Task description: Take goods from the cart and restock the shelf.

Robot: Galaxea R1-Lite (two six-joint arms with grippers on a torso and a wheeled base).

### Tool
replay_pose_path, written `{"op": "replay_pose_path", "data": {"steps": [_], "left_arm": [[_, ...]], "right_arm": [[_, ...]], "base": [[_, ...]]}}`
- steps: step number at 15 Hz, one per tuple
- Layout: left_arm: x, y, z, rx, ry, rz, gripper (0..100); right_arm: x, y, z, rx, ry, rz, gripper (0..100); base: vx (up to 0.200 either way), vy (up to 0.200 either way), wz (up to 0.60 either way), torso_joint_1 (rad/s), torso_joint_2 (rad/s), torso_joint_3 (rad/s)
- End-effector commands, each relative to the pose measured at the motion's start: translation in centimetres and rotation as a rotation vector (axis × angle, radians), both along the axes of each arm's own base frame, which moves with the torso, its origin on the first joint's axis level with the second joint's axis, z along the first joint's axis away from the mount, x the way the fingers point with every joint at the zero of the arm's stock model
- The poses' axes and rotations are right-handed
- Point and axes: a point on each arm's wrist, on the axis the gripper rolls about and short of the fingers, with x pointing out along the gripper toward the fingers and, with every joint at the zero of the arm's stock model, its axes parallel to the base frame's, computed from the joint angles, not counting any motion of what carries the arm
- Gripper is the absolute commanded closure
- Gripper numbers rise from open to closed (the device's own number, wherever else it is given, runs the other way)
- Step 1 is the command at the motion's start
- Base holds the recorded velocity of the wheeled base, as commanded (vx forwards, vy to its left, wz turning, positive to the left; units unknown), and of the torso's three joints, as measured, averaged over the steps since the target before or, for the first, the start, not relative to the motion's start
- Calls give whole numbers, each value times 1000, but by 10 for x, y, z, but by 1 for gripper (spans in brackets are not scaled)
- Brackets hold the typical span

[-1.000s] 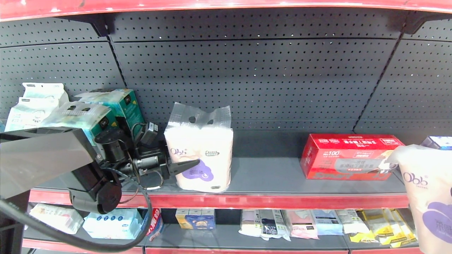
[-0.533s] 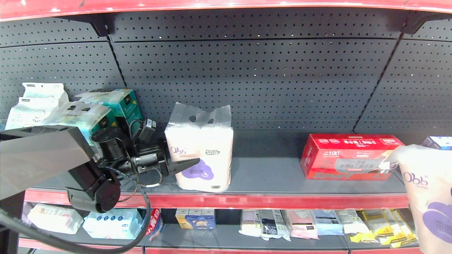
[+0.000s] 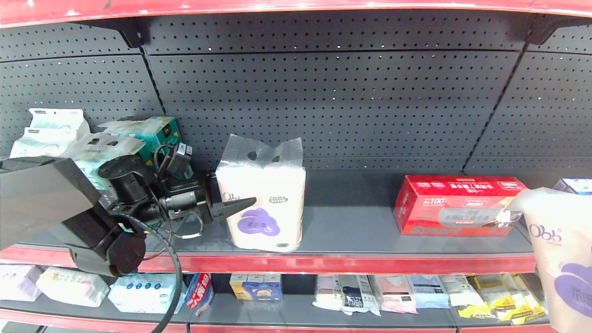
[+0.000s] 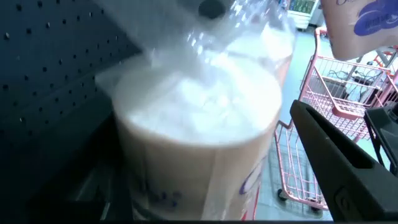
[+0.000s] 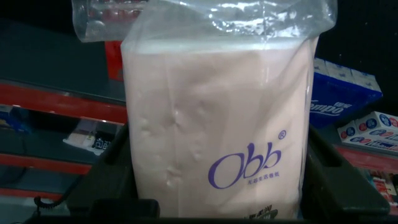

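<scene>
Now the left tool (image 3: 246,198) is spread wide at the left side of a tissue pack (image 3: 263,185) standing at the shelf's (image 3: 360,263) front edge; the right tool (image 5: 217,186) clamps another pack (image 3: 562,249).

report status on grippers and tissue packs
Left gripper open around tissue pack upright on shelf. Right gripper shut on second tissue pack, low at right. Red box on shelf between the packs.
</scene>
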Motion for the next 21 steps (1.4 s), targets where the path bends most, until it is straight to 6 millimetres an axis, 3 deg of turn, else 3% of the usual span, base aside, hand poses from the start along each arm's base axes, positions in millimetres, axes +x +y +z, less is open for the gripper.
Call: {"op": "replay_pose_path", "data": {"steps": [1,11,21], "left_arm": [[-5,1,13,-6,-37,-2,0],[-14,8,37,-28,-69,16,0],[-19,18,74,-46,-194,43,0]], "right_arm": [[0,0,0,0,-1,1,100],[0,0,0,-2,2,-1,100],[5,0,0,-1,16,0,100]], "base": [[0,0,0,0,0,0],[0,0,0,0,0,0],[0,0,0,0,0,0]]}}
